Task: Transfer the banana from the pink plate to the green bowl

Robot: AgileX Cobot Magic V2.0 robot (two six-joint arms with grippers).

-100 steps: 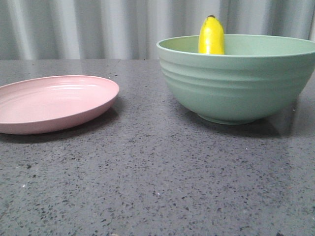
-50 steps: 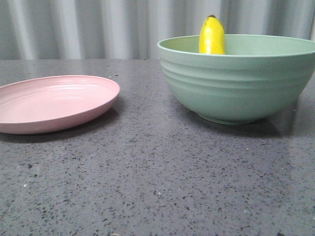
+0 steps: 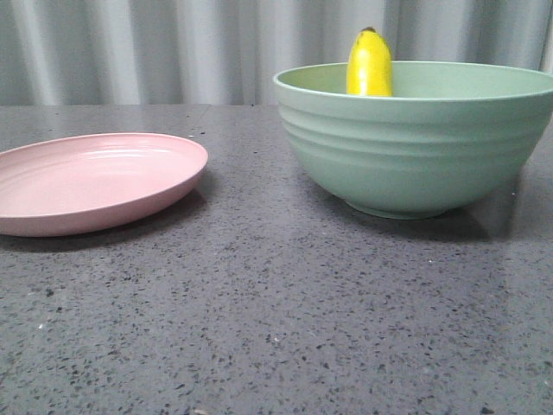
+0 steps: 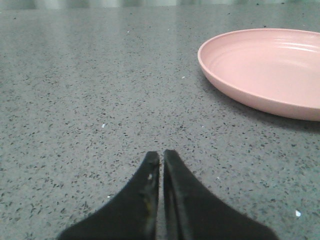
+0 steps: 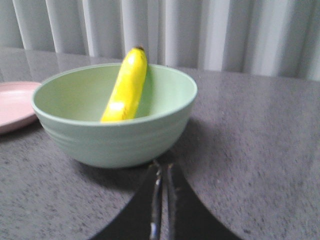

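Front view: banana (image 3: 369, 62) stays leaning in green bowl (image 3: 415, 143); both jaws closed, empty.

Both grippers, left (image 4: 161, 156) and right (image 5: 162, 167), hold nothing, fingers pressed together low over the table.

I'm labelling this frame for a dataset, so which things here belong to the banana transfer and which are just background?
Part of the job:
banana, leaning inside the bowl, tip above the rim
green bowl
pink plate, nothing on it
right gripper and left gripper, both shut, holding nothing

Just there:
speckled grey table
pale curtain behind
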